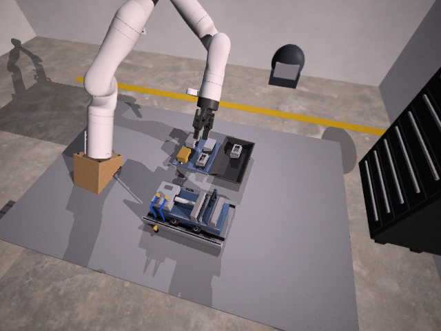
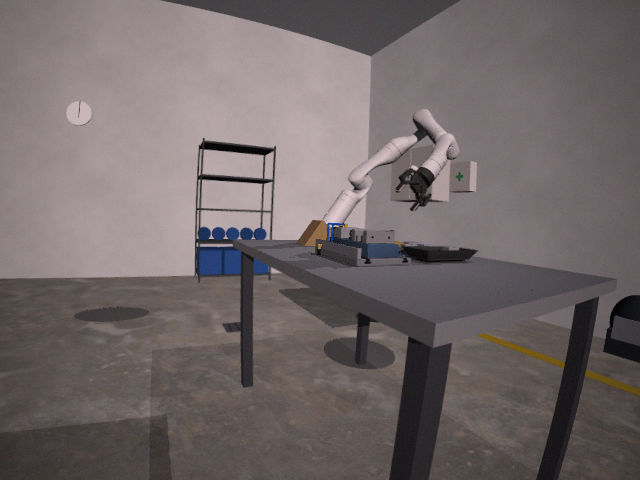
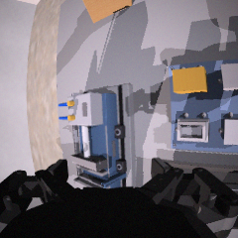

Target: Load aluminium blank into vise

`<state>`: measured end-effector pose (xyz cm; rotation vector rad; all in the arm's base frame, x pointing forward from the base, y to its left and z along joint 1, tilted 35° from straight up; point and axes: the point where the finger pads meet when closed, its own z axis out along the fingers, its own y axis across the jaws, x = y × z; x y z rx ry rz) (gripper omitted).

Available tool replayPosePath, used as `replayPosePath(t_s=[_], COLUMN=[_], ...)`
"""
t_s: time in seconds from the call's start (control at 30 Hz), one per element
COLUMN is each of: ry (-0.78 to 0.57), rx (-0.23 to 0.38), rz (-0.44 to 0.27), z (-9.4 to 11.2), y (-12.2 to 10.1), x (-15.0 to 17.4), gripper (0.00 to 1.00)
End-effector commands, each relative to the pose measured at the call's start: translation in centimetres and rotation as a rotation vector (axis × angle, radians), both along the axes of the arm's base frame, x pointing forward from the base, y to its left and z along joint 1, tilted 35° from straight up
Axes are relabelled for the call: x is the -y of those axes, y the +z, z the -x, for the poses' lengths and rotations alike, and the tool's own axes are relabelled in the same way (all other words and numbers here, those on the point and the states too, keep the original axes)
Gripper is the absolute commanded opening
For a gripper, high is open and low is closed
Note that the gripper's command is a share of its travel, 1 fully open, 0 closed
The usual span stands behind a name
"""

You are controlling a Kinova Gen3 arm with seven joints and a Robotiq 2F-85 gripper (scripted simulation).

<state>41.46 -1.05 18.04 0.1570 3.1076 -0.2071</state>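
My gripper (image 1: 202, 134) is open and empty. It hangs high above the far part of the blue infeed plate (image 1: 196, 155); it also shows in the side view (image 2: 417, 200). On the plate lie a brass blank (image 1: 184, 154), a grey aluminium blank (image 1: 210, 143), a second aluminium blank (image 1: 190, 140) partly hidden behind my fingers, and a finished part with a pocket (image 1: 202, 159). The wrist view shows the brass blank (image 3: 189, 79) and that finished part (image 3: 190, 131). The black outfeed tray (image 1: 233, 158) holds another finished part (image 1: 235, 150). The vise (image 1: 192, 208) stands open, its gap (image 1: 207, 206) empty.
The arm's tan base block (image 1: 96, 171) stands at the left of the table. Blue hoses (image 1: 158, 208) leave the vise's left end block. A black drawer cabinet (image 1: 406, 171) stands off the table at the right. The tray sits right beside the infeed plate.
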Motion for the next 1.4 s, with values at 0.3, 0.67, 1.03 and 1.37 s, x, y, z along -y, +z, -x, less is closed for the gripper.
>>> replayPosePath(t_s=[0.3,0.67,1.03,1.37], ry=[-0.008,-0.006,0.000,0.002], rx=[0.005,0.006,0.014,0.015], rz=[-0.034,-0.065,-0.126,-0.157], z=[-0.3,-0.4,-0.9,-1.1], y=[0.3,0.5,0.9,1.0], x=[0.1,-0.2,-0.8,-1.0], gripper=[1.00,1.00,1.00,1.00])
